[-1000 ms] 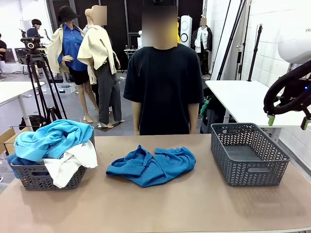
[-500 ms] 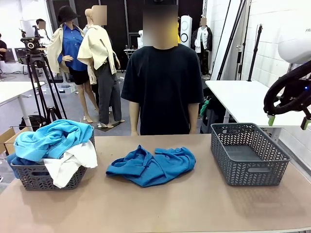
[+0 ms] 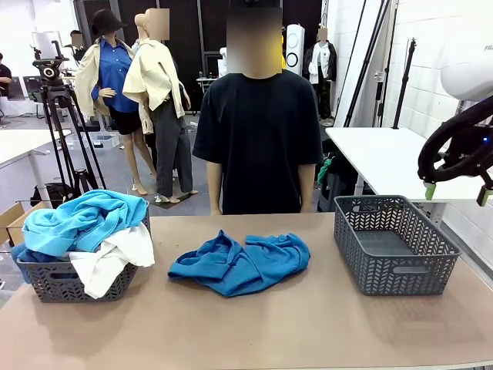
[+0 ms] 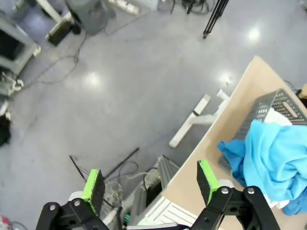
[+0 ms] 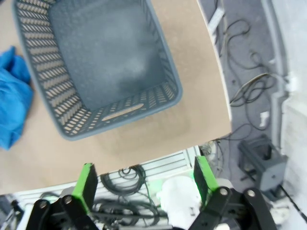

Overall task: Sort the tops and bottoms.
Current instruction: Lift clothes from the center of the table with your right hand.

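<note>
One royal blue garment [image 3: 240,264] bunched up, right claw [image 3: 456,193] partly cropped.

Even, bright overhead light fills the front view, laying soft shadows on the tan tabletop [image 3: 308,324] beside the empty grey plastic lattice basket [image 3: 393,243] and under the crumpled royal blue cloth garment [image 3: 239,264]. In the left wrist view, white glare spots sit on the glossy grey floor [image 4: 120,72]. Both wrist views bend at the edges, and the right one is slightly soft.
</note>
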You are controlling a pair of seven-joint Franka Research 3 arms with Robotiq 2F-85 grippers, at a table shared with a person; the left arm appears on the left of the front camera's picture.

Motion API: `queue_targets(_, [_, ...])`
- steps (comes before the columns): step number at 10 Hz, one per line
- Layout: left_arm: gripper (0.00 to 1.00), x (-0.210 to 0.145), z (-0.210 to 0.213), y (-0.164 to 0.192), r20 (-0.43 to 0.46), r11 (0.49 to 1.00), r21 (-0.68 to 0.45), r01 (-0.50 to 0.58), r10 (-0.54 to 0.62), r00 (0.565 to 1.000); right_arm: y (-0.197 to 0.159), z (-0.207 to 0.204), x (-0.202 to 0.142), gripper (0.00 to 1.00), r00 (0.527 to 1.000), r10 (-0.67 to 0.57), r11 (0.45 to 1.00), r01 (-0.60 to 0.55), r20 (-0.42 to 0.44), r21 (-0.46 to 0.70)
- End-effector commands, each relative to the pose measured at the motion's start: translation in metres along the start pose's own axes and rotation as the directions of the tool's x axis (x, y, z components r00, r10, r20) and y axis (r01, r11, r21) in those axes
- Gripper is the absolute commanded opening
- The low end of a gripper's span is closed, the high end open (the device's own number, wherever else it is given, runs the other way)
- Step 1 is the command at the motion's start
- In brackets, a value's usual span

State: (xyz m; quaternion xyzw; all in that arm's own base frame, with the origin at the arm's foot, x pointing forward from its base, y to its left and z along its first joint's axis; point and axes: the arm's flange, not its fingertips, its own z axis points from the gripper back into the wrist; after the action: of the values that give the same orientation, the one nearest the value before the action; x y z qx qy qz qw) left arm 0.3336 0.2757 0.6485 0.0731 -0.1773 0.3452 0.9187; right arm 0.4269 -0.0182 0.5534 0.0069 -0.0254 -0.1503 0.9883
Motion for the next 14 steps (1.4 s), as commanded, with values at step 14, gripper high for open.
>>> queue_targets(14, [1.00, -0.022, -0.020, 0.000, -0.036, 0.999, -0.009, -0.036, 0.035, 0.999, 0.372, -0.101, -0.098, 1.00, 0.883, 0.464, 0.876, -0.469, 0.071, 0.110])
